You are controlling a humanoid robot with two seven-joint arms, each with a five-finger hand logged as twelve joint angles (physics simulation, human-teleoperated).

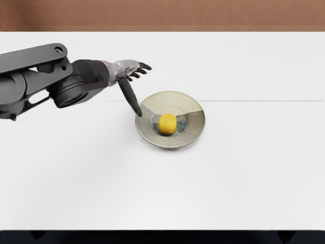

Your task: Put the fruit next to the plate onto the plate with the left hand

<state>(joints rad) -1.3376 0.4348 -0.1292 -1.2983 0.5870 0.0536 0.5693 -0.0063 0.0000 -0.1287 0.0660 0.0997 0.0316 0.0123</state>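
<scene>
The yellow fruit [168, 123] lies in the middle of the plate [196, 113], almost round, its slightly longer axis running near to far. The left hand [127, 70] hangs far and left of it, fingers spread, holding nothing.

Fruit [168, 123] on plate [170, 119], left hand [130, 76] behind-left, above table [228, 173]

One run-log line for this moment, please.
left hand: open, holding nothing, left of plate | yellow fruit: on plate | right hand: not in view
</scene>
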